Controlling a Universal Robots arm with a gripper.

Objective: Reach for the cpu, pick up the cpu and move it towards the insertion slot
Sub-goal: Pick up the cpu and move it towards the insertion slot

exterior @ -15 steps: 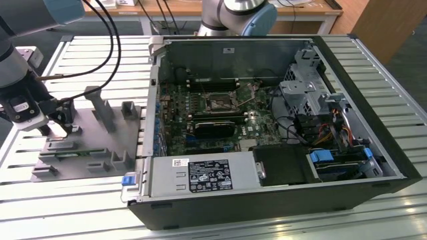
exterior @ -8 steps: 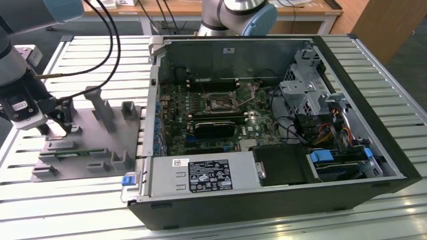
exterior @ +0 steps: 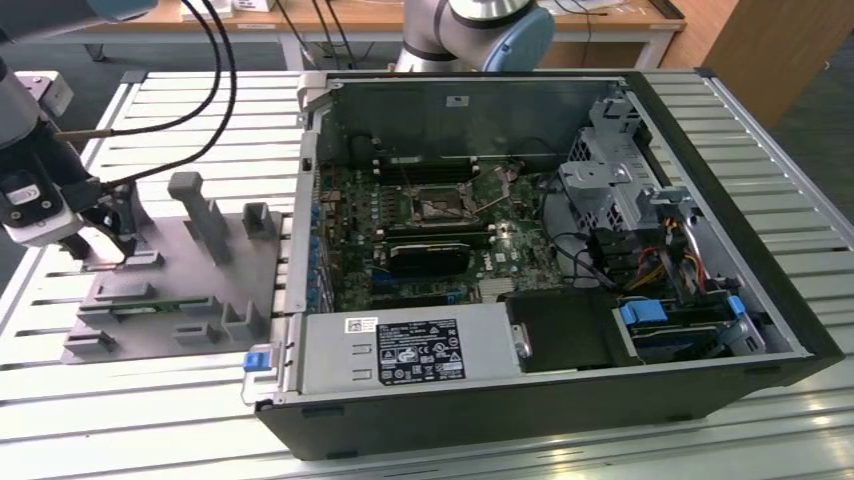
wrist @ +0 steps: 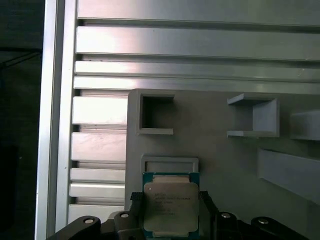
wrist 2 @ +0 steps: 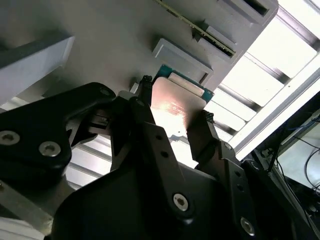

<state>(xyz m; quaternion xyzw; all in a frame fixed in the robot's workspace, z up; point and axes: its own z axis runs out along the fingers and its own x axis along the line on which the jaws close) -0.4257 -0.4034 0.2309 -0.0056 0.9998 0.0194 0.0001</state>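
In both wrist views the cpu (wrist: 171, 206) (wrist 2: 176, 102), a small square chip with a shiny metal top and a green rim, sits between my black fingertips (wrist 2: 145, 97). My gripper (wrist: 170, 210) (wrist 2: 174, 111) is shut on the cpu's two opposite edges, just over a shallow recess of the grey fixture (wrist: 215, 160). In the exterior view my gripper (exterior: 96, 250) hangs over the fixture's (exterior: 200, 265) far corner, at that view's left. The insertion slot (exterior: 438, 205), a square socket with a silvery frame, lies on the motherboard inside the open computer case.
The open black computer case (exterior: 747, 200) lies on the slatted aluminium table (exterior: 134, 400), at the exterior view's right of the fixture. Grey posts (exterior: 200, 210) rise from the fixture. Black cables (exterior: 214, 80) hang above it. A second robot's base (exterior: 481, 30) stands behind the case.
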